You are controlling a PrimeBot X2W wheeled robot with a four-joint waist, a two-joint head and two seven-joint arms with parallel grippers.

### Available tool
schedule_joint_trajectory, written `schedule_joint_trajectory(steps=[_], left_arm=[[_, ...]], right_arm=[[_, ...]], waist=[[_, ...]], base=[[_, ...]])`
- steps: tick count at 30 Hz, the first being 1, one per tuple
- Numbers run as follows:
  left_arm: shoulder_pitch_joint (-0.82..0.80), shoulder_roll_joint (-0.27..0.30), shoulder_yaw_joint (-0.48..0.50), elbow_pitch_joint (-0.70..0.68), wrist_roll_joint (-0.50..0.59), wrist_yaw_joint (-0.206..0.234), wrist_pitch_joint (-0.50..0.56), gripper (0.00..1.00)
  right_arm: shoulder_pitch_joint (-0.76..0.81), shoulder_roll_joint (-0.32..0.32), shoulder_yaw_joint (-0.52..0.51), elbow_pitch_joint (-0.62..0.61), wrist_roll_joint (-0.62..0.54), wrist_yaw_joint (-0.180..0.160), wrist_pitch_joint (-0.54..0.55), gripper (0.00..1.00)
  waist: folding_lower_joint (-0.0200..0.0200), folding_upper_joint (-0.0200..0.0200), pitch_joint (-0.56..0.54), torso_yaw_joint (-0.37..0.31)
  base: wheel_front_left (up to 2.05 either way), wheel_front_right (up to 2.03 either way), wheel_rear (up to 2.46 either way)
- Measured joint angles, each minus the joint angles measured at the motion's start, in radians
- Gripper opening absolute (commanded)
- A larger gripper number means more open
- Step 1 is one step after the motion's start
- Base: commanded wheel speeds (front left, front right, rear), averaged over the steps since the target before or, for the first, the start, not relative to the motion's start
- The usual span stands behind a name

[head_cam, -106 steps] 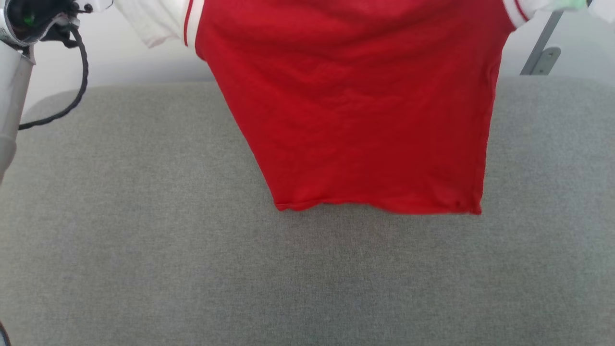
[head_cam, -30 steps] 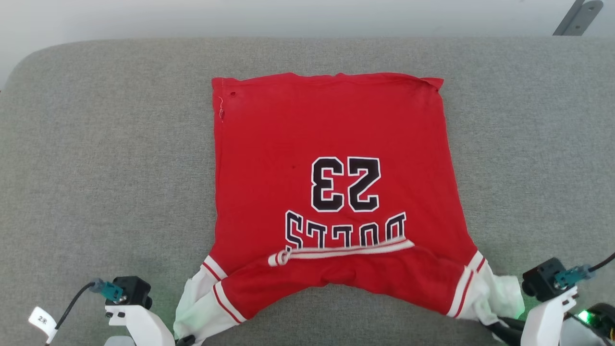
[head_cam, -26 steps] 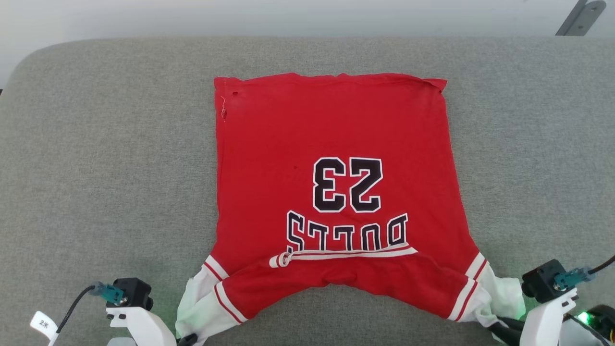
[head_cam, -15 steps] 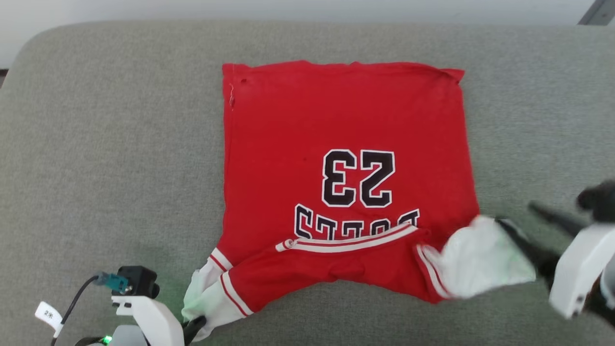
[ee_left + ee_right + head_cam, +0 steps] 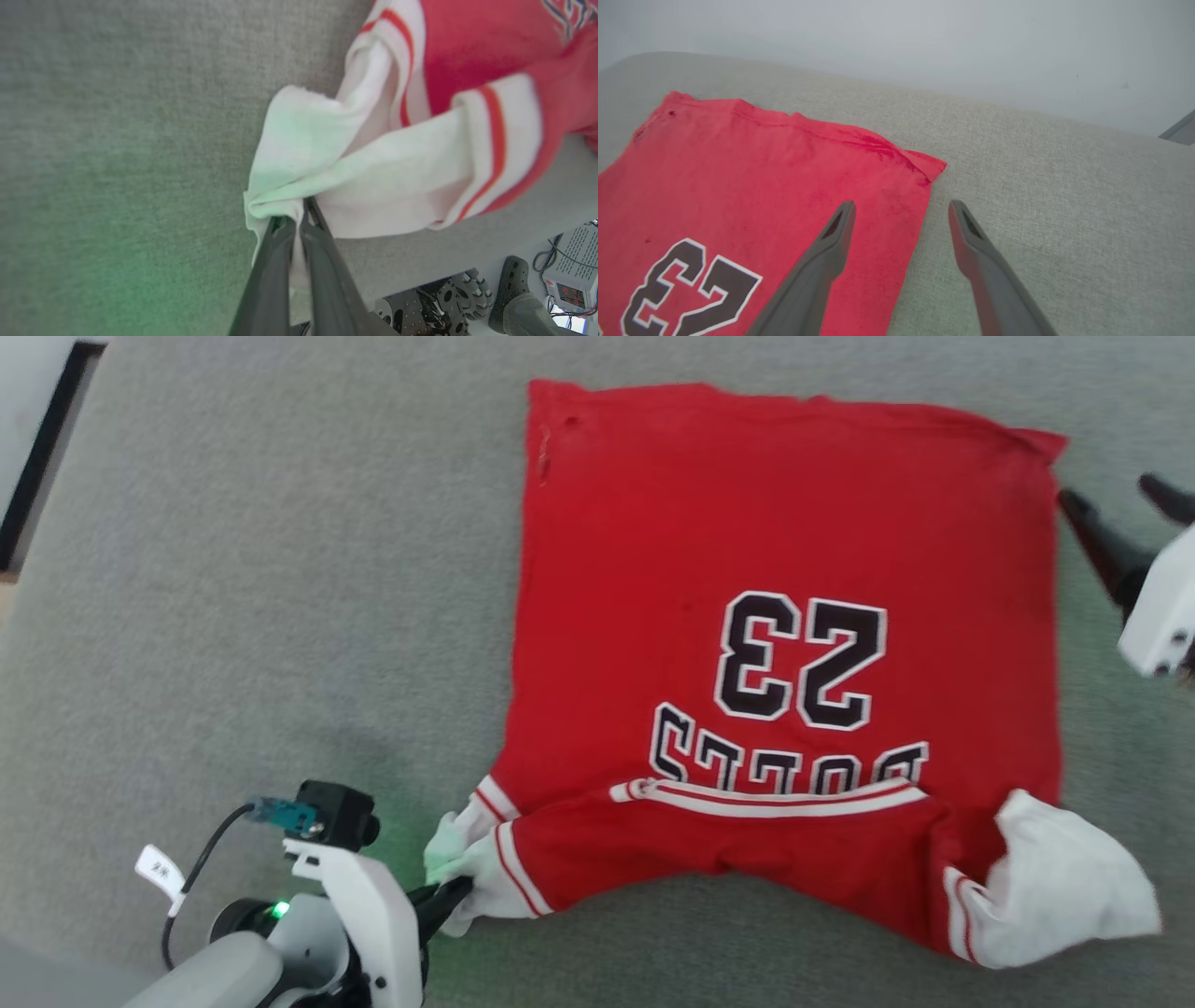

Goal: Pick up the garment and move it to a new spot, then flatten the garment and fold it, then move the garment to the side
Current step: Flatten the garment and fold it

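The garment [image 5: 747, 551], a red shirt with a black-and-white "23" emblem, lies spread on the grey cushion, hem at the far side, white sleeves near me. My left gripper [image 5: 457, 891] is shut on the white left sleeve [image 5: 322, 163], pinching its bunched cloth at the lower left. The right sleeve [image 5: 1055, 887] lies loose on the cushion, pointing outward. My right gripper [image 5: 1116, 495] is open beside the garment's far right edge. In the right wrist view the right gripper [image 5: 899, 207] straddles that red side edge [image 5: 920, 200] from above, with nothing held between the fingers.
The grey cushion [image 5: 233, 616] stretches wide to the left of the garment. A pale wall [image 5: 924, 37] rises behind its far edge. In the left wrist view, equipment and a dark shoe [image 5: 507, 280] sit on the floor below the cushion's near edge.
My right gripper opened, let go of the right sleeve, and moved up along the garment's right side toward the hem corner. The head camera turned, shifting the whole picture. The left gripper kept its hold.
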Motion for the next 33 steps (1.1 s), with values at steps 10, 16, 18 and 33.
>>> schedule_joint_trajectory(steps=[10,16,18,33], left_arm=[[-0.073,-0.076,-0.022,0.05,0.027,-0.069,0.004,0.0],[-0.093,-0.109,-0.026,0.086,0.028,-0.099,0.0,0.0],[-0.094,-0.115,-0.027,0.097,0.027,-0.105,-0.001,0.0],[-0.077,-0.066,-0.009,0.133,0.012,-0.119,-0.013,0.0]], right_arm=[[-0.278,-0.017,0.026,0.428,-0.058,0.0,0.114,1.0],[-0.393,-0.015,0.027,0.588,-0.058,0.0,0.26,0.92],[-0.418,-0.021,0.059,0.609,-0.063,0.0,0.327,0.26],[-0.317,-0.101,0.258,0.35,0.102,0.0,0.368,0.0]], waist=[[0.0,0.0,0.075,0.099],[0.0,0.0,0.099,0.135],[0.0,0.0,0.098,0.136],[0.0,0.0,0.059,0.04]], base=[[0.0,0.0,0.0],[0.0,0.0,0.0],[0.0,0.0,0.0],[0.0,0.0,0.0]])
